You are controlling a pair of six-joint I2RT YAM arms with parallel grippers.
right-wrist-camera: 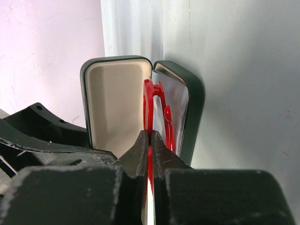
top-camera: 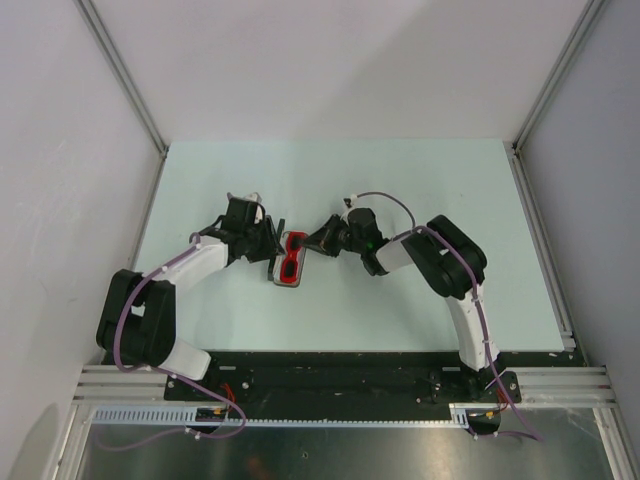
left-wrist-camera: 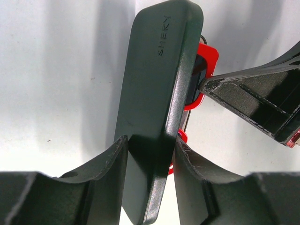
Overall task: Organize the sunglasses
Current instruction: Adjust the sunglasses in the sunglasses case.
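Note:
The red sunglasses lie partly in the open black case at mid-table. In the right wrist view their thin frame stands on edge between the cream-lined lid and the base half, which holds a grey cloth. My right gripper is shut on the red frame; from above it reaches in from the right. My left gripper is shut on the upright case lid, with the sunglasses peeking out behind it. From above, the left gripper is at the case's left side.
The two grippers meet over the case, and the right gripper's finger shows close by in the left wrist view. Metal rails border the pale green table, and grey walls stand on the left, right and far sides.

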